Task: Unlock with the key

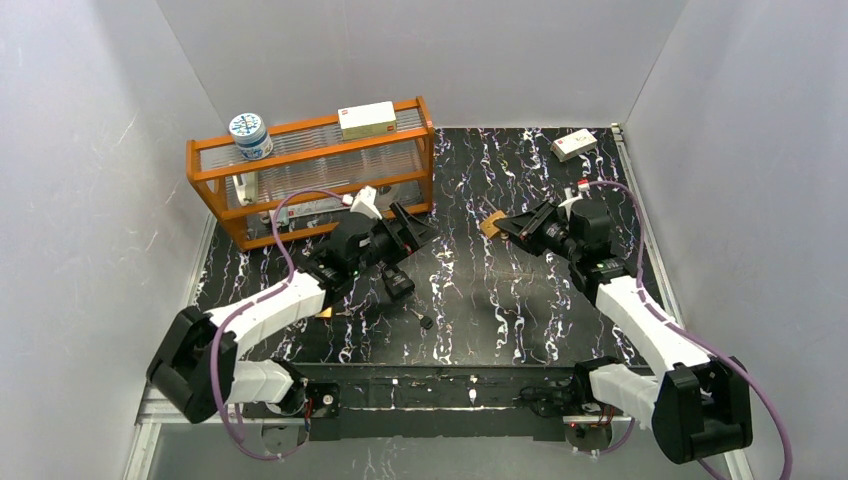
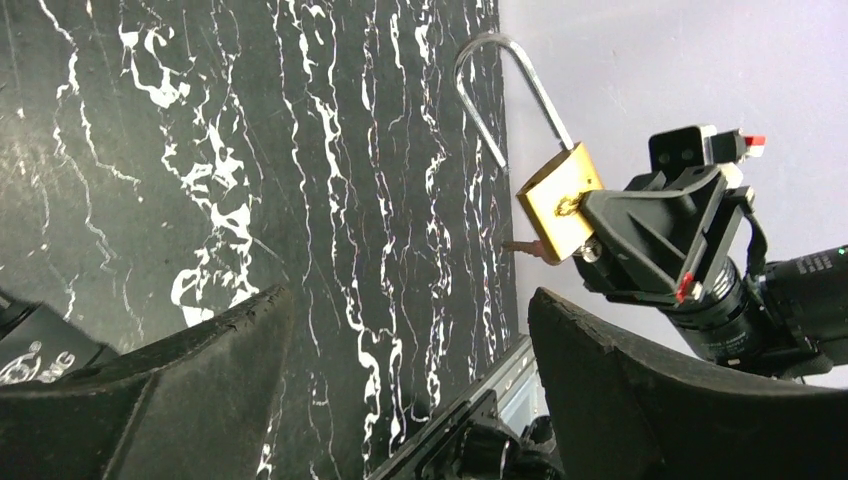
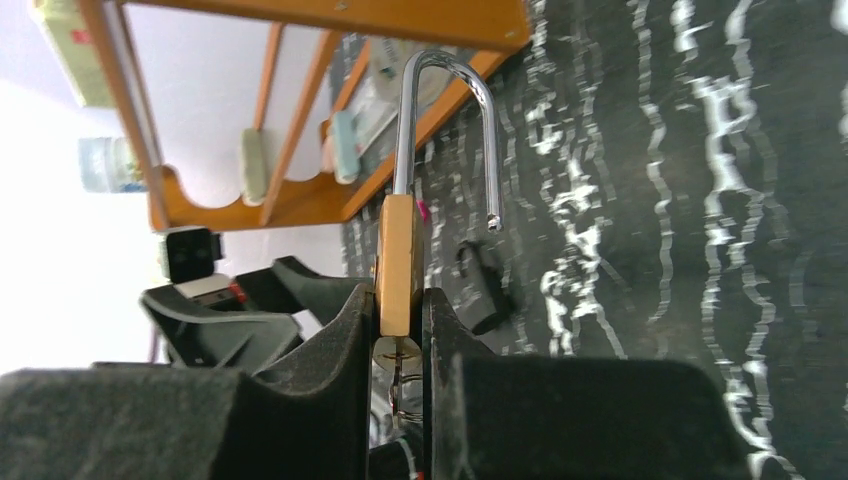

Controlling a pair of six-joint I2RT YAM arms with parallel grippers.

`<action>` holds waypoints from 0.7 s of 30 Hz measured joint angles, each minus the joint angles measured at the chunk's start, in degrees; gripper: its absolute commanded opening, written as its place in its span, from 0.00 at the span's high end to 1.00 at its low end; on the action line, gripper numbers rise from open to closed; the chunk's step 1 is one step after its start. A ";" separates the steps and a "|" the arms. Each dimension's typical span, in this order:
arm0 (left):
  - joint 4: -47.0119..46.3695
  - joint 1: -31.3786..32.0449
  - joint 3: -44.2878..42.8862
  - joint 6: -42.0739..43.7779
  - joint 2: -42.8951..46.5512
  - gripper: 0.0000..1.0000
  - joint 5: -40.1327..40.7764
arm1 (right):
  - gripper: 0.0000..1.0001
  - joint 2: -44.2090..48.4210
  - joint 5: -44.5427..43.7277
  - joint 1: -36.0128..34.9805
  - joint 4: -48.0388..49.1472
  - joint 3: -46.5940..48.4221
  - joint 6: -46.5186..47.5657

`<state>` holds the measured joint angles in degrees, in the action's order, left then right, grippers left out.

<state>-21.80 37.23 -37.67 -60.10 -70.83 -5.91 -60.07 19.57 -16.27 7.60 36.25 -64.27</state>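
My right gripper (image 1: 512, 228) is shut on a brass padlock (image 1: 490, 225) and holds it above the middle of the table. In the right wrist view the padlock (image 3: 399, 265) is edge-on between my fingers (image 3: 340, 340). Its long steel shackle (image 3: 450, 110) has one end free of the body. A key on a ring (image 3: 398, 365) sits at the lock's underside between the fingers. My left gripper (image 1: 412, 226) is open and empty, a short way left of the lock. In the left wrist view the padlock (image 2: 560, 200) hangs beyond my wide-apart fingers (image 2: 640, 390).
An orange rack (image 1: 310, 170) stands at the back left, with a blue-white jar (image 1: 249, 135) and a white box (image 1: 367, 120) on top. Another white box (image 1: 573, 145) lies at the back right. A small dark key-like item (image 1: 425, 321) and a black object (image 1: 398, 283) lie on the marbled table.
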 measured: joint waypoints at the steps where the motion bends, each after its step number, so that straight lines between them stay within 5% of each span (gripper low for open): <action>1: 0.04 0.00 -0.85 -0.15 -1.16 0.15 0.11 | 0.99 -0.33 -0.22 0.74 -0.48 0.00 0.72; 7: 1.29 0.00 -7.43 -0.59 -9.20 0.15 0.09 | 0.99 -3.28 -2.32 6.84 -3.04 0.00 8.13; 21: 3.87 0.00 -5.40 -1.62 -9.29 0.15 -0.33 | 0.99 -13.18 -7.48 10.67 -0.63 0.20 18.03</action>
<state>-17.93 37.23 -43.07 -61.71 -80.12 -6.24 -73.25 12.10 -5.61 6.96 36.45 -46.24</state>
